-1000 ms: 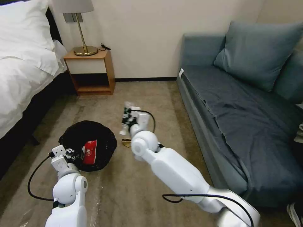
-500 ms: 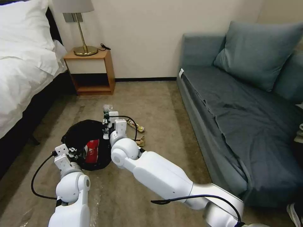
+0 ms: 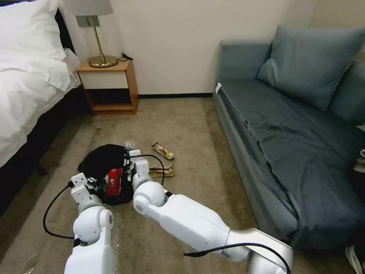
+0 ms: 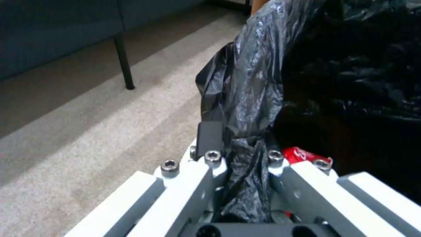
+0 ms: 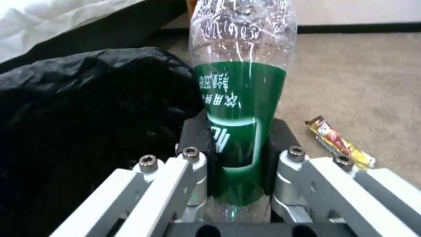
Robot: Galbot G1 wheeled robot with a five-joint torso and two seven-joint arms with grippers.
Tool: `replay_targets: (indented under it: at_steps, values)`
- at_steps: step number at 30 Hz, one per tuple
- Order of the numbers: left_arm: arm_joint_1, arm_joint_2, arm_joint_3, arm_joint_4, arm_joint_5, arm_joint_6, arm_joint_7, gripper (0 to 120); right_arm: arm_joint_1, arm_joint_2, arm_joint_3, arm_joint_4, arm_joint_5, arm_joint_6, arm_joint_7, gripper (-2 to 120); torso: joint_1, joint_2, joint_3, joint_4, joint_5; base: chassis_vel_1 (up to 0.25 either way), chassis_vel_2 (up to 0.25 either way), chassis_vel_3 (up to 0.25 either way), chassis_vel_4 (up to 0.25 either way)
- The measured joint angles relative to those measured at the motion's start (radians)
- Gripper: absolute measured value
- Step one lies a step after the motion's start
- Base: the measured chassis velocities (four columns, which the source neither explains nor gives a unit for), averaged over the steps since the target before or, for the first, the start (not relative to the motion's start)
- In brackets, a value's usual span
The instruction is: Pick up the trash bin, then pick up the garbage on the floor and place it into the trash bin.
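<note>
- The right gripper [image 5: 239, 148] is clamped on a clear plastic bottle [image 5: 240, 82], its black pads squeezing the green label [image 5: 236, 108], whose white characters read upside down and are only partly legible.
- Against half a second ago, this gripper has come nearer the robot and lower, and now holds the bottle at the trash bin's [image 3: 100, 161] rim on the sofa side; the bottle's clear end [image 3: 129, 145] pokes up there.
- The left gripper [image 4: 239, 154] stays pinched on the bin's crinkled black bag [image 4: 259, 85] at the rim on the bed side.
- Inside the bin lies a red-and-white snack bag [image 3: 113, 182]; its lettering is unreadable.
- On the carpet just beside the bin, toward the sofa, lie a crumpled brown paper bag [image 3: 162, 172] and, a little farther, a gold-brown snack wrapper [image 5: 341, 144], printing illegible.
</note>
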Motion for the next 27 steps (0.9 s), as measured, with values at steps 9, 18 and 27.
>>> replay_targets:
  at_steps: [9,18,27]
  values:
    - [-0.004,-0.002,0.001,0.009,0.003,-0.001,0.000,2,-0.008,0.000,-0.016,0.002,-0.026,0.000,-0.005,51,0.000,0.000,0.000,0.0000,0.0000,0.000,0.000,0.000,0.000]
    - [-0.008,-0.006,0.003,0.016,0.009,-0.003,0.000,2,-0.012,0.000,-0.020,0.006,-0.030,-0.003,-0.005,85,0.000,0.000,0.000,0.0000,0.0000,0.000,0.000,0.000,0.000]
    - [-0.007,0.000,-0.001,0.016,0.005,-0.004,0.005,2,-0.006,0.000,0.001,0.043,-0.042,-0.020,0.004,100,0.000,0.000,0.000,0.0000,0.0000,0.000,0.000,0.000,0.000]
